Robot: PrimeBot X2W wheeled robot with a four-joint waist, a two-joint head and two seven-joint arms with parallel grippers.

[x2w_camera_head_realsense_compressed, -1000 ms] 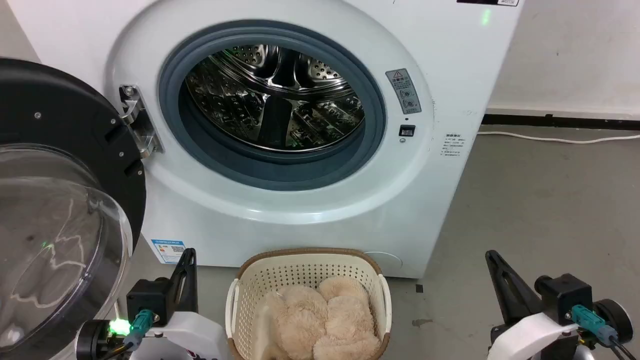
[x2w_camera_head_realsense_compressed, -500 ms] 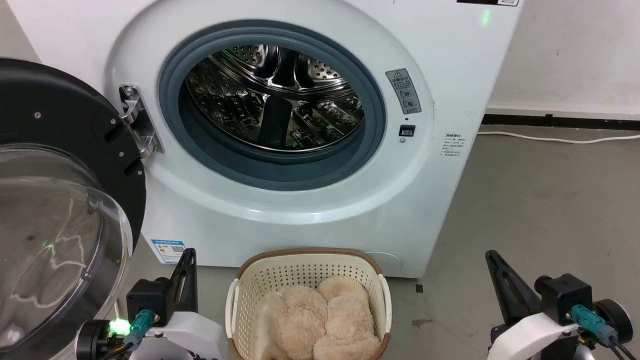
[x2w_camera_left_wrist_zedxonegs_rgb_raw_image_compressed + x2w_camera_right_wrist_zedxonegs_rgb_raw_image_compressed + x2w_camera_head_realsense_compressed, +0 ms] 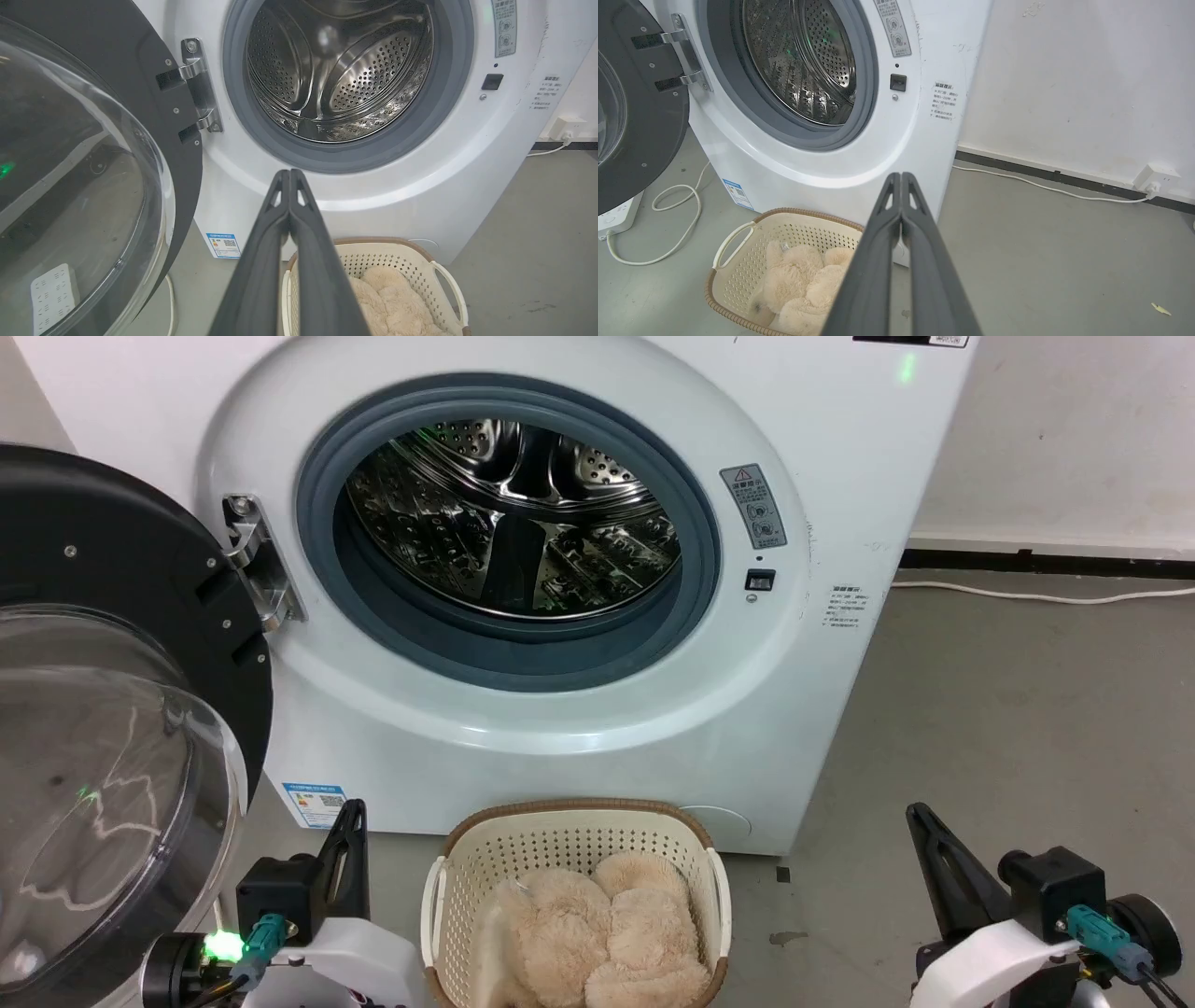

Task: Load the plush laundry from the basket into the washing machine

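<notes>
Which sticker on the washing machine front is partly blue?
The low sticker at the bottom left, beside the open door. The grey warning sticker and the text label sit right of the drum.

We recorded the washing machine [image 3: 579,728] as a white front-loader standing on the grey floor [image 3: 1008,709]. Its door [image 3: 112,616], black-rimmed with a clear bubble window, stood swung fully open to the left on a metal hinge [image 3: 261,560]. A grey gasket [image 3: 523,658] ringed the round opening, which exposed the shiny perforated steel drum [image 3: 513,523]. We found the basket [image 3: 560,845] upright on the floor just in front of the machine, below the opening. It was cream plastic with perforated walls, a brown woven-look rim and pale side handles. The plush laundry [image 3: 597,938], a shaggy beige lump of rounded lobes, lay inside the basket, below its rim.
</notes>
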